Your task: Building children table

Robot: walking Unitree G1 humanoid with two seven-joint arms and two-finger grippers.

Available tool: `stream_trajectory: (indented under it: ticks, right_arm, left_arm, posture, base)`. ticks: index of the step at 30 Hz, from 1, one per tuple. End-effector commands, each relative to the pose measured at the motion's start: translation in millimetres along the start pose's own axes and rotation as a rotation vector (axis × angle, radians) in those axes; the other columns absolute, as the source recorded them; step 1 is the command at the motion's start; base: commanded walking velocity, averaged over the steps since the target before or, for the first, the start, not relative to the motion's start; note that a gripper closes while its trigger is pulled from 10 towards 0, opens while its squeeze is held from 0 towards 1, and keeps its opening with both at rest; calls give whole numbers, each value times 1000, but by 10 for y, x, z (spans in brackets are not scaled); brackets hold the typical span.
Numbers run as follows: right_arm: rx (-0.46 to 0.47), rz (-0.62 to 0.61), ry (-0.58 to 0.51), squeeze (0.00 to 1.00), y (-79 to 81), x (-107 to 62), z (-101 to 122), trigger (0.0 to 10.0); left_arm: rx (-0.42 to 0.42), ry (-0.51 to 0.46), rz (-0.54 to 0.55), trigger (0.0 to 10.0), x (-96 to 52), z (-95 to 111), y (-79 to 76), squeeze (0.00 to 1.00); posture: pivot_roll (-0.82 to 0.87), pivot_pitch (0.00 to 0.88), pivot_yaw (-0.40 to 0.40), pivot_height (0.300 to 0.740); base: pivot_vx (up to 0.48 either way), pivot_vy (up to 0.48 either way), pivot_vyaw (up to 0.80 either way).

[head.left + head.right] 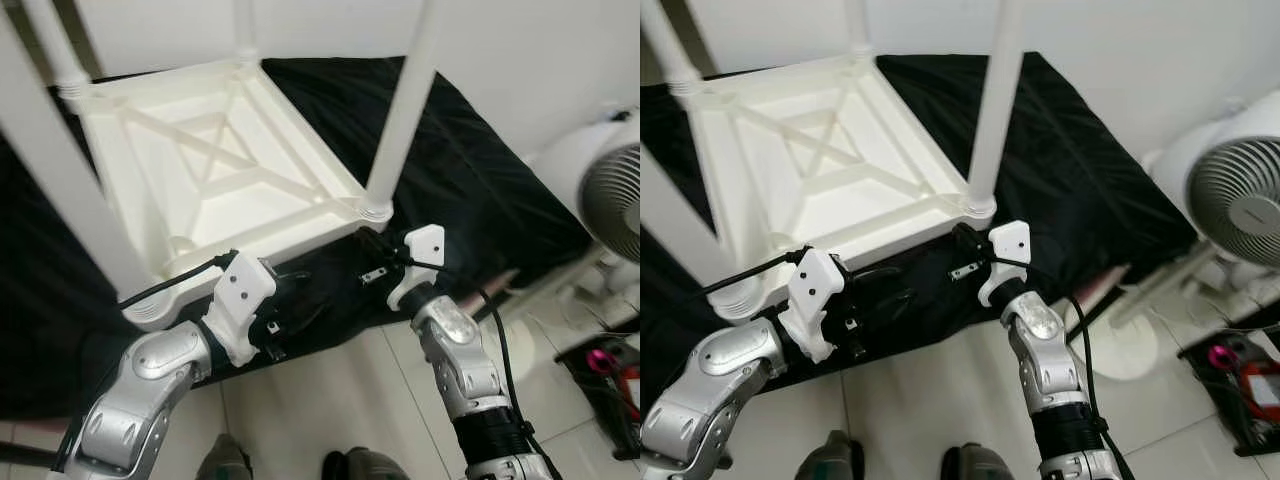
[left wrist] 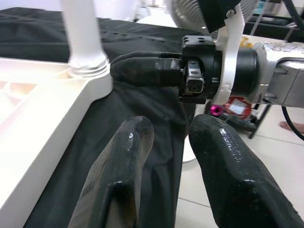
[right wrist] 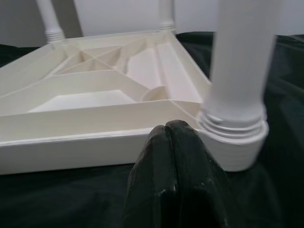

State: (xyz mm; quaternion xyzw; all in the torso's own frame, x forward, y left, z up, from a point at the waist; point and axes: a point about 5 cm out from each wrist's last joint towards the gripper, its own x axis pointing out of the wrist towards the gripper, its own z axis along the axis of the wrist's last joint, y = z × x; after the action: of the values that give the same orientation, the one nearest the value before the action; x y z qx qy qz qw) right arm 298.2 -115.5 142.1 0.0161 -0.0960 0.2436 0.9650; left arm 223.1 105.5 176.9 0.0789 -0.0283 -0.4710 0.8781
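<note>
Silver segmented arms, white wrist brackets, black cables, black-fingered left end effector point(image 1: 290, 322) and right end effector point(image 1: 372, 240).

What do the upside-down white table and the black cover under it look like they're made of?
Table: likely moulded plastic, smooth off-white with a slight sheen; ribbed underside and threaded leg sockets suggest it. Black cover: apparently thin woven fabric, matte, with soft creases and drape.

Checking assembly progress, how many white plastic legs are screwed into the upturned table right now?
4: near left leg, far left leg, far right leg, and near right leg beside the right gripper.
</note>
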Motion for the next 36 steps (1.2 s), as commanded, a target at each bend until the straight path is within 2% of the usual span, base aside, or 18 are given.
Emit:
stream_trajectory:
  ticks: [1, 2, 5, 7, 13, 15, 17, 18, 20, 23, 26, 27, 30, 36]
  right_arm:
    - [-1, -6, 10, 0, -18, -19, -31, 10000]
    - [-5, -11, 10, 0, -26, -23, -32, 10000]
    - [-10, -27, 8, 0, -38, -46, -39, 10000]
    - [-10, -33, 8, 0, -40, -51, -44, 10000]
    - [-11, -37, 9, 0, -45, -62, -54, 10000]
    - [-11, -37, 9, 0, -45, -62, -54, 10000]
    - [-11, -38, 9, 0, -47, -63, -57, 10000]
    - [-13, -35, 12, 0, -47, -57, -65, 10000]
    - [-17, -31, 16, 0, -65, -38, -78, 10000]
    - [-18, -29, 17, 0, -71, -34, -80, 10000]
    - [-20, -20, 21, 0, -83, 2, -88, 10000]
    - [-20, -20, 21, 0, -83, 2, -88, 10000]
    - [-21, -3, 27, 0, -89, 47, -105, 10000]
    - [-26, 20, 37, 0, -87, 88, -130, 10000]
  left_arm:
    - [19, 0, 11, 10000, -6, 24, 19, 0]
    - [25, 4, 25, 10000, -12, 22, 38, 0]
    - [63, 17, 175, 10000, -80, -24, 188, 0]
    - [64, 22, 230, 10000, -113, -42, 238, 0]
    - [51, 34, 234, 10000, -233, -73, 219, 0]
    - [51, 34, 234, 10000, -233, -73, 219, 0]
    - [56, 32, 251, 10000, -282, -81, 230, 0]
    - [73, 23, 265, 10000, -353, -78, 237, 0]
    - [46, 20, 245, 10000, -540, -55, 224, 0]
    - [40, 22, 234, 10000, -599, -43, 212, 0]
    - [16, 20, 199, 10000, -874, -19, 145, 0]
    - [16, 20, 199, 10000, -874, -19, 145, 0]
    - [76, 9, 267, 10000, -1055, 21, 37, 0]
    - [105, 47, 285, 10000, -1160, -10, -92, 0]
  posture:
    - [-8, 106, -44, 740]
    - [-8, 106, -44, 740]
    - [-9, 106, -37, 740]
    - [-11, 107, -35, 740]
    - [-8, 105, -38, 740]
    - [-8, 105, -38, 740]
    - [0, 105, -43, 740]
    - [6, 105, -47, 740]
    - [19, 104, -55, 740]
    - [28, 104, -60, 740]
    - [44, 104, -71, 740]
    - [44, 104, -71, 740]
    - [78, 103, -93, 740]
    - [96, 102, -108, 740]
  base:
    - [0, 0, 0]
    - [0, 0, 0]
    - [0, 0, 0]
    - [0, 0, 0]
    - [0, 0, 0]
    - [0, 0, 0]
    - [0, 0, 0]
    - [0, 0, 0]
    - [0, 0, 0]
    - [0, 0, 0]
    - [0, 0, 0]
    - [0, 0, 0]
    - [0, 0, 0]
    - [0, 0, 0]
